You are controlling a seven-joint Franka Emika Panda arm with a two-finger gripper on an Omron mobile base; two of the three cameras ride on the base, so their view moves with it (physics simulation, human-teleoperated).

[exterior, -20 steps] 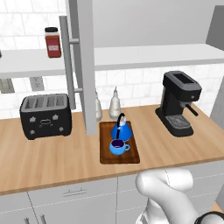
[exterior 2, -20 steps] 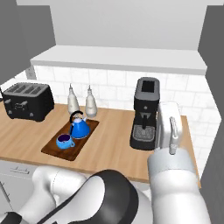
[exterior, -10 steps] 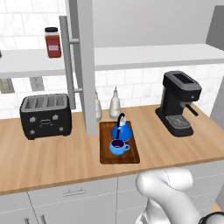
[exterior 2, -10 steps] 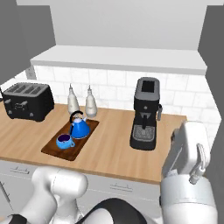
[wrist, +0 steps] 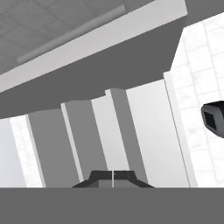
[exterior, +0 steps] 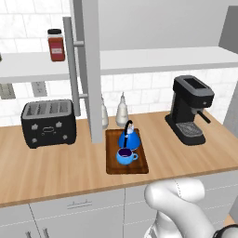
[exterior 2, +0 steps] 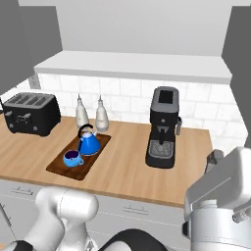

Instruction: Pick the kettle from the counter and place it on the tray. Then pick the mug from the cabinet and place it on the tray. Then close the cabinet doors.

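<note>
Two items on tray [exterior: 111, 163]: kettle [exterior: 128, 139], mug [exterior: 124, 156], unmoved | arm swung right | pincer [wrist: 113, 176] clenched

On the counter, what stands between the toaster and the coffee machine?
The tray with kettle and mug, and two white bottles behind it, in the right base view.

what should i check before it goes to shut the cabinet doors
1. Kettle on tray: ok.
2. Mug on tray, in front of kettle: ok.
3. Left door open, edge-on, handle toward the toaster: not ok.
4. Gripper empty, fingertips together: ok.
5. Jar on shelf, behind the front edge: ok.
6. Gripper's reach to the handle: cannot tell.
</note>
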